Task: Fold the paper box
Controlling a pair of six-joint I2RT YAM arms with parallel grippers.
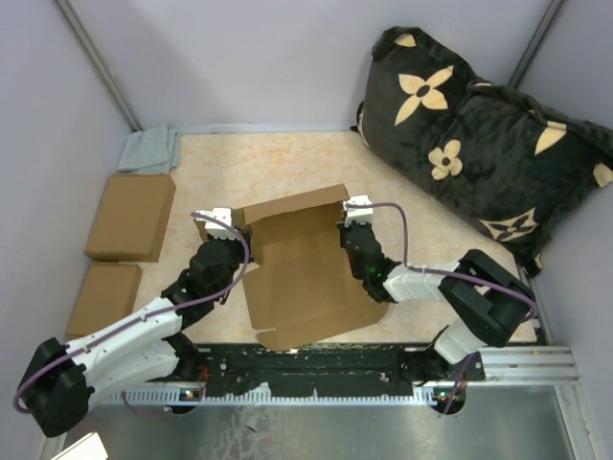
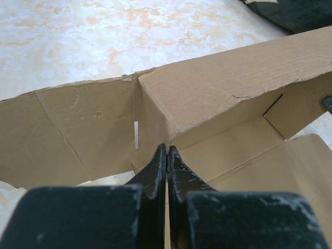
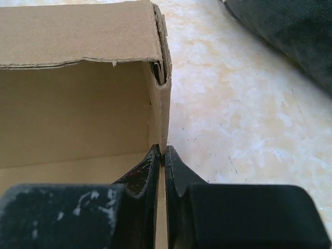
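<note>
The paper box (image 1: 302, 273) is a brown die-cut cardboard sheet lying in the table's middle, its far part folded up into walls. My left gripper (image 1: 230, 240) is shut on the box's left side wall (image 2: 155, 119), the thin cardboard edge pinched between the fingers (image 2: 155, 171). My right gripper (image 1: 352, 230) is shut on the right side wall (image 3: 162, 104), its fingertips (image 3: 174, 168) clamped on the wall's edge. The rear wall (image 3: 78, 31) stands upright between them. The near flap lies flat towards the arm bases.
Two smaller brown cardboard blocks (image 1: 131, 216) (image 1: 103, 297) lie at the left. A grey cloth (image 1: 150, 149) sits in the far left corner. A dark cushion with tan flowers (image 1: 479, 134) fills the far right. Grey walls enclose the table.
</note>
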